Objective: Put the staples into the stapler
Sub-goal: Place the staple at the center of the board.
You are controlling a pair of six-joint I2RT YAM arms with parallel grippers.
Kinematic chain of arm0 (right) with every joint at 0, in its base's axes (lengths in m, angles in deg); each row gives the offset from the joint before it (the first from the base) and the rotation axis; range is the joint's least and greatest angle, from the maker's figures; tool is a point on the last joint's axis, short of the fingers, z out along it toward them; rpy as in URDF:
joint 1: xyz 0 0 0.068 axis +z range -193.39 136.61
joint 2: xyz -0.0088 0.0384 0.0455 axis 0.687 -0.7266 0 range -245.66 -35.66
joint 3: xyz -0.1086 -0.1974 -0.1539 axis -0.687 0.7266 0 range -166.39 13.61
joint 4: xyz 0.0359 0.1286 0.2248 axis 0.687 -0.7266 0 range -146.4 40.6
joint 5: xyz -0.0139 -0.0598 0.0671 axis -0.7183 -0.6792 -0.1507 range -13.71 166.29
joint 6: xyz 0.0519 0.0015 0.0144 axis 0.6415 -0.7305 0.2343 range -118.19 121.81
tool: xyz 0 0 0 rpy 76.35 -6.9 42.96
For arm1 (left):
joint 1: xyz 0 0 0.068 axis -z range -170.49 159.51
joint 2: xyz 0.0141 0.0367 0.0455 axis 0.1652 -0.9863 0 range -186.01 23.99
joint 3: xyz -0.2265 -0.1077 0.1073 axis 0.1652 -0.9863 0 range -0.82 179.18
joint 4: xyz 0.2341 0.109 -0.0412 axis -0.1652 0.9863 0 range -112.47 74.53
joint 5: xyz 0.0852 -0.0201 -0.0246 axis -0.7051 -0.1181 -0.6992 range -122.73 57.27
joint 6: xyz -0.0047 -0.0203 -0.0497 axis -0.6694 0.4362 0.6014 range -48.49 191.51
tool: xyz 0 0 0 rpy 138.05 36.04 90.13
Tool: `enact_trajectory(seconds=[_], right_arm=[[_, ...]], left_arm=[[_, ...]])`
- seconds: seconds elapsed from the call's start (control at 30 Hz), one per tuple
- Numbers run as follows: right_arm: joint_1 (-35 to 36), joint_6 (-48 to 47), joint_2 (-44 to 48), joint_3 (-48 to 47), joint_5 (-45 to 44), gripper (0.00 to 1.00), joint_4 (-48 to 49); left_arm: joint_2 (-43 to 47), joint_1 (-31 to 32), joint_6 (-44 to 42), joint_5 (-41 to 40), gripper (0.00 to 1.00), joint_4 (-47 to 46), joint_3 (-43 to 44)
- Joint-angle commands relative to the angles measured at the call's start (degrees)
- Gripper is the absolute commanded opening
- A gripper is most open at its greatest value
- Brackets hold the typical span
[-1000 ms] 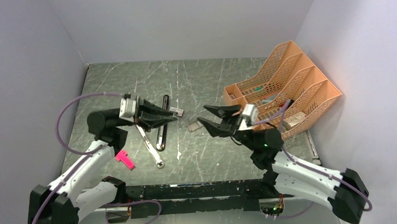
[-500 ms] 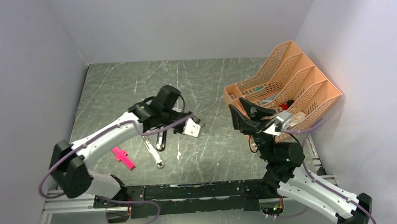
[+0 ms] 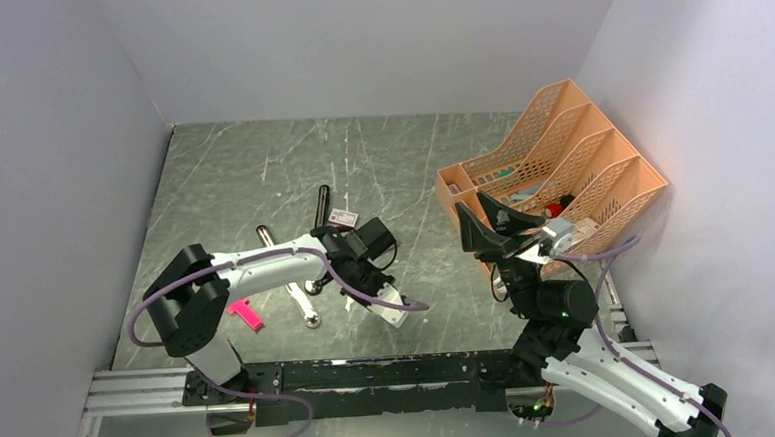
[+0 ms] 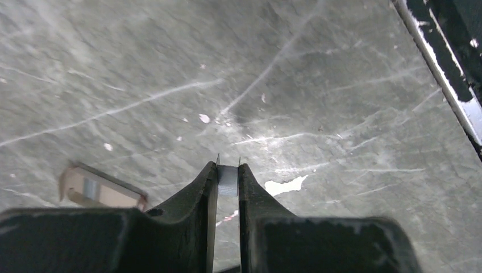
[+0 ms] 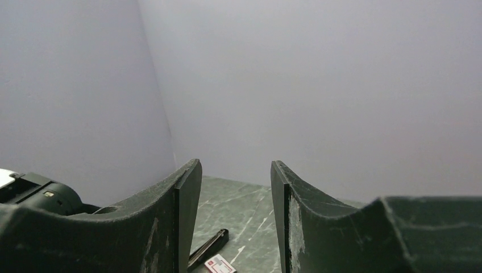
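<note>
Staples (image 4: 227,181) are pinched in the left gripper (image 4: 227,170) now, but away from the stapler (image 3: 319,210)

A second ago the left arm lay stretched across the open stapler. Now it's folded round to the front-middle of the table (image 3: 411,167), pointing down, fingertips clamped on a short silvery strip just above the surface. A cardboard tray (image 4: 99,190) sits off to one side in the wrist view. The stapler's still open, with its chrome rail (image 3: 303,308) splayed out and the red-and-white box (image 3: 342,218) just beside it. The right gripper (image 5: 234,165) has backed off from the centre and tipped up by the orange rack (image 3: 561,159), jaws apart and empty. My read: pickup's done, and the strip still needs lining up on that rail, where it could easily go on crooked.
</note>
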Motion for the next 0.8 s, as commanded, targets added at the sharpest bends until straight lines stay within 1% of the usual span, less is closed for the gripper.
enact_trajectory(seconds=[0.0, 0.2, 0.3, 0.37, 0.43, 0.53, 0.63, 0.77], right_arm=[[-0.09, -1.04, 0.37, 0.66, -1.67, 0.51, -0.53], [-0.1, -1.02, -1.15, 0.6, -1.41, 0.52, -0.23], [-0.14, -1.02, -1.54, 0.52, -1.32, 0.52, -0.24], [-0.14, -1.02, -1.64, 0.5, -1.4, 0.52, -0.33], [-0.14, -1.11, -1.76, 0.5, -1.45, 0.52, -0.49], [-0.07, -1.05, -1.8, 0.4, -1.47, 0.52, -0.72], [-0.12, -1.01, -2.01, 0.27, -1.39, 0.52, -0.68], [-0.14, -0.98, -2.51, -0.03, -1.23, 0.52, -0.44]], left_arm=[[-1.43, 0.9, -1.5, -5.03, 0.08, 0.44, -1.68], [-4.71, 1.29, -0.98, -7.71, 0.11, -0.54, -3.94], [-6.01, 1.62, -0.92, -7.81, 0.12, -1.29, -4.52], [-6.57, 1.8, -0.84, -8.02, 0.15, -1.77, -4.77], [-6.89, 1.91, -0.76, -8.29, 0.19, -2.02, -4.95], [-6.47, 1.92, -0.57, -8.71, 0.29, -2.13, -4.87], [-5.29, 1.92, -0.48, -8.97, 0.46, -1.52, -4.59], [-2.96, 1.92, -0.32, -9.52, 0.55, -0.51, -3.88]])
